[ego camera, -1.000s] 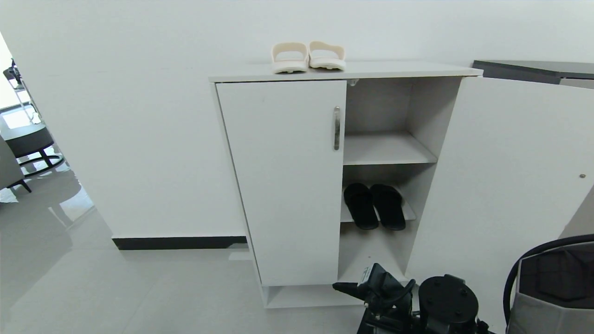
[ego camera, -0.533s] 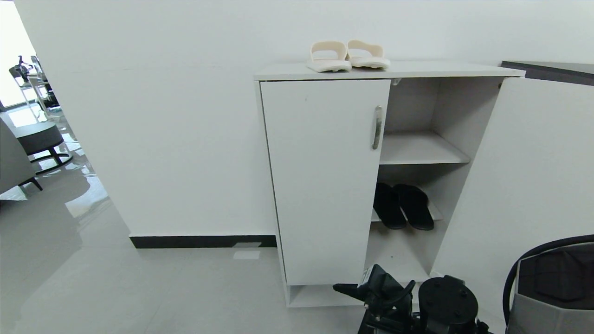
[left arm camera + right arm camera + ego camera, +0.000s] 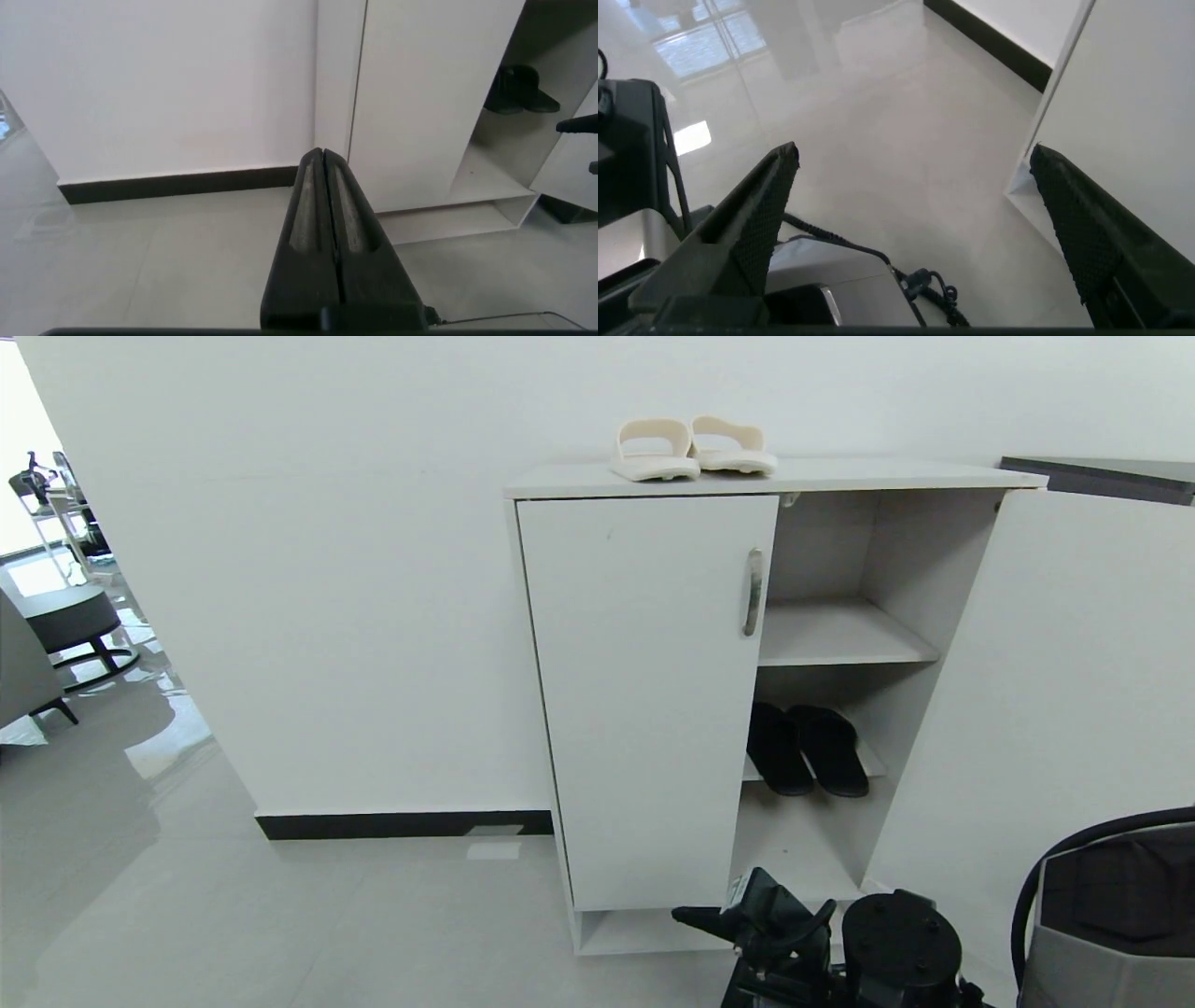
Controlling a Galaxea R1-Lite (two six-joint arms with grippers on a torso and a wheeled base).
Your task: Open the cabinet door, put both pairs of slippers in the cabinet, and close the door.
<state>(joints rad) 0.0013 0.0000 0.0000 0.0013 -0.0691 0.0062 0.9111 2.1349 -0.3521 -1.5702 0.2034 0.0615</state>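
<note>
1. The cabinet (image 3: 840, 478) stands with its right door (image 3: 1055, 691) swung open at 3 o'clock in the head view and its left door (image 3: 644, 700) shut.
2. The black pair (image 3: 808, 751) already lies side by side on the lower shelf, at about 4 o'clock from the picture's centre. The cream pair (image 3: 672, 467) sits on the cabinet top at 12 o'clock, so fetching it looks like the step in hand.
3. The left gripper (image 3: 322, 154) has its fingers pressed together on nothing. The right gripper (image 3: 913, 154) is spread wide and empty, low over the floor by the open door.
4. To do it well:
   - Use the spread right gripper and come at the cream pair from the front.
   - The slippers look soft, so pinch across a strap or sole gently.
   - Lift clear of the top's front edge before coming down.
   - Aim for the bare upper shelf (image 3: 840, 635), just at 3 o'clock from the handle (image 3: 752, 593).
   - Keep the arm off the open door.
5. No brand, label or writing can be read on the slippers or cabinet.
</note>
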